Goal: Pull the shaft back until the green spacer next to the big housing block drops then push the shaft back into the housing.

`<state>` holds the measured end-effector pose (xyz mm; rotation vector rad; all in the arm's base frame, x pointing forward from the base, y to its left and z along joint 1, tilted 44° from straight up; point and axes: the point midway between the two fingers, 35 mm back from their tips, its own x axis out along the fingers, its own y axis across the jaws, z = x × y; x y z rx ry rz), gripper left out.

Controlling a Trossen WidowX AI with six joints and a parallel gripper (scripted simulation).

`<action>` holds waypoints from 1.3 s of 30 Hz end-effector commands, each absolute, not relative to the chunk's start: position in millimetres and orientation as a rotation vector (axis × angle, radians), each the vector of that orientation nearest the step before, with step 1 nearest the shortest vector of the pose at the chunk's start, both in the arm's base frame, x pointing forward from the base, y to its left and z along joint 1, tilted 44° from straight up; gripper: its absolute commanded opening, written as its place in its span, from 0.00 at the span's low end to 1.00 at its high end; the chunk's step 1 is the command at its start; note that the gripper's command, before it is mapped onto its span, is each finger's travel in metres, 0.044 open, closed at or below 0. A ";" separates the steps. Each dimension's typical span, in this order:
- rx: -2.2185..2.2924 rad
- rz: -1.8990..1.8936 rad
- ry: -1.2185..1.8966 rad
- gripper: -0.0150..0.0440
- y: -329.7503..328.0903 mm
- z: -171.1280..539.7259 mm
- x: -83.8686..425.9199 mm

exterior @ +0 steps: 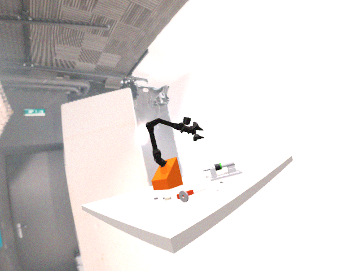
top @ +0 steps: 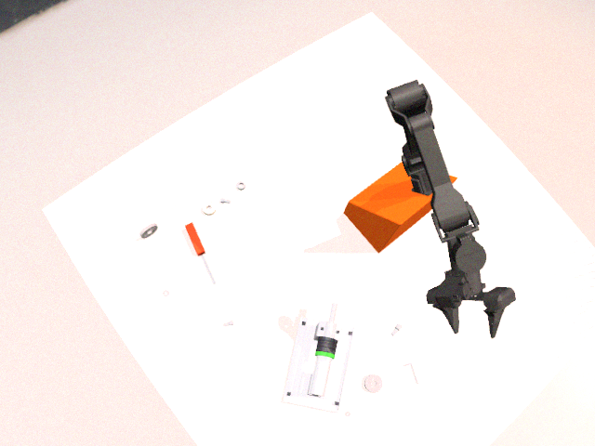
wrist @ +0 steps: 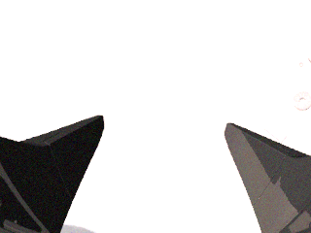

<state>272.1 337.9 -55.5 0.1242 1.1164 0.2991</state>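
Open claw, shaft untouched

Our black two-fingered claw hung wide open above the table, holding and touching nothing. Well apart, the thin pale rod-like shaft protruded from its mount, the bright green ring-shaped spacer seated beside the black spacers. We judged this the approach; next we needed alignment with the shaft's free end.

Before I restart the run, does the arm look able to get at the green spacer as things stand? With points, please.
Probably, after moving over: the pincer (top: 474, 334) (exterior: 203, 133) is open and holds nothing, and nothing seems to stand between it and the green spacer (top: 324, 355) (exterior: 220, 166). Black rings sit against one side, though.
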 end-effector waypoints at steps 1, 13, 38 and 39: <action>0.378 0.070 1.103 1.00 286.8 -60.3 308.6; 1.339 -0.731 0.774 1.00 77.7 -74.5 365.5; 1.914 -1.152 0.298 1.00 -39.8 -86.3 333.7; 1.914 -1.152 0.298 1.00 -39.8 -86.3 333.7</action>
